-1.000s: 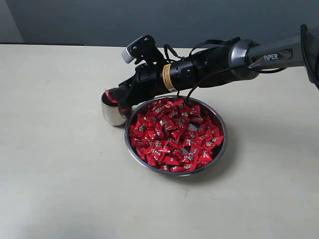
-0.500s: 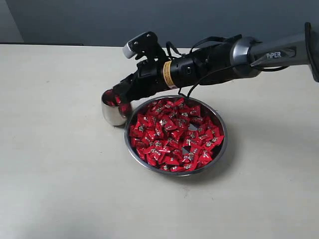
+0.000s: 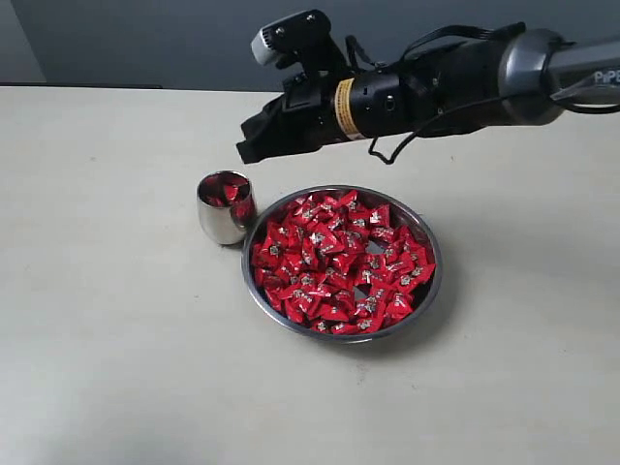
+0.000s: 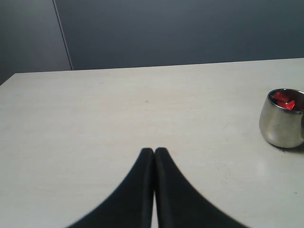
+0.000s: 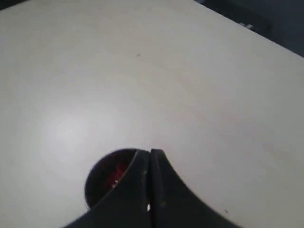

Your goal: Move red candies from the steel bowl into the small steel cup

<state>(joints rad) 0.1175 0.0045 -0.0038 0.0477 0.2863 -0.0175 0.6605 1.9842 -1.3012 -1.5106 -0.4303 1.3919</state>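
Note:
The steel bowl (image 3: 426, 295) sits mid-table, heaped with red candies (image 3: 339, 262). Touching its left rim stands the small steel cup (image 3: 221, 218), with a few red candies (image 3: 229, 186) inside. My right gripper (image 3: 248, 152) hangs above and just behind the cup, shut, nothing visible between its fingers. In the right wrist view the shut right gripper (image 5: 150, 153) partly covers the cup's mouth (image 5: 102, 178). The left gripper (image 4: 154, 151) is shut and empty over bare table, with the cup (image 4: 280, 118) off to one side; that arm is outside the exterior view.
The table (image 3: 107, 339) is a plain pale surface. A dark wall (image 3: 145, 39) runs behind its far edge. The right arm (image 3: 436, 87) stretches in from the upper right above the bowl's far side.
The right gripper has lifted up and away from the cup's mouth and drawn back to the right. Red candies now show uncovered in the cup.

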